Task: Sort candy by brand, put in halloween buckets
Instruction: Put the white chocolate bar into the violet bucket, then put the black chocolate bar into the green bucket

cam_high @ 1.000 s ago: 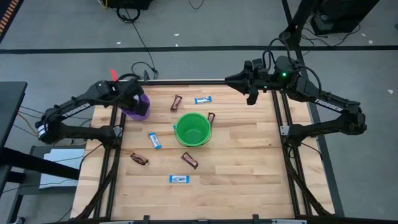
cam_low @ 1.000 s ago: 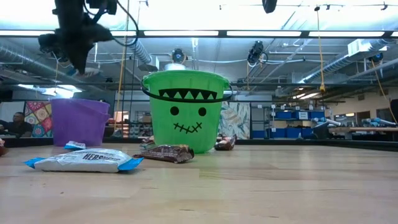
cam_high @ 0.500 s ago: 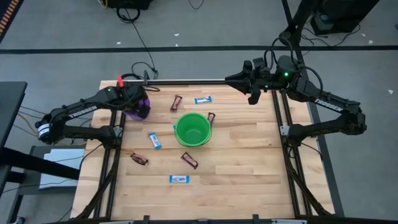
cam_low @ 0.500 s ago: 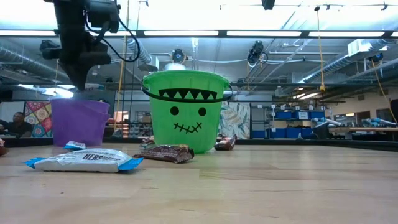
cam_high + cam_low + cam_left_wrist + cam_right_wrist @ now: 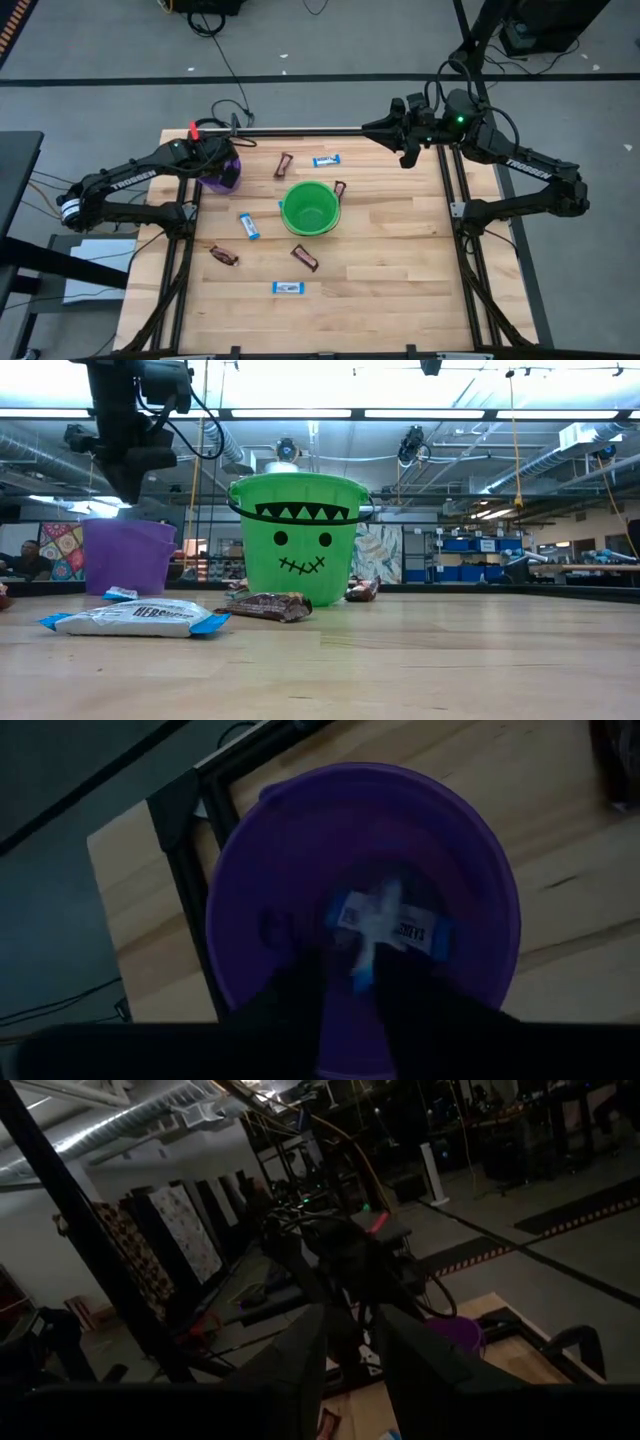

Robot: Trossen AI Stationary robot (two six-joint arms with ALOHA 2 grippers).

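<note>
Candy lies scattered over the wooden table (image 5: 380, 260), and blue-and-white bars (image 5: 385, 925) already sit at the bottom of the purple bucket (image 5: 224, 172), seen from the left wrist view. That bucket stands near the table's far left corner. The left gripper (image 5: 212, 155) hangs right above its mouth with its fingers (image 5: 290, 995) parted by a narrow gap and nothing between them — a bar lies just below them inside the pail.

The green bucket (image 5: 309, 208) stands upright near the middle of the table, its stitched face turned to the low camera. Around it on the boards lie loose bars: a brown one (image 5: 340, 189) touching its far right side, a brown one (image 5: 284, 164) and a blue one (image 5: 327, 160) beyond it, a blue one (image 5: 249, 227) to its left, a brown one (image 5: 304, 257) just in front, another brown (image 5: 224, 256) further left, and a blue one (image 5: 288, 288) nearest the front edge.

The right gripper (image 5: 405, 155) waits in the air over the far edge of the table — its fingers (image 5: 300, 1360) stand apart by a narrow gap, holding nothing.
</note>
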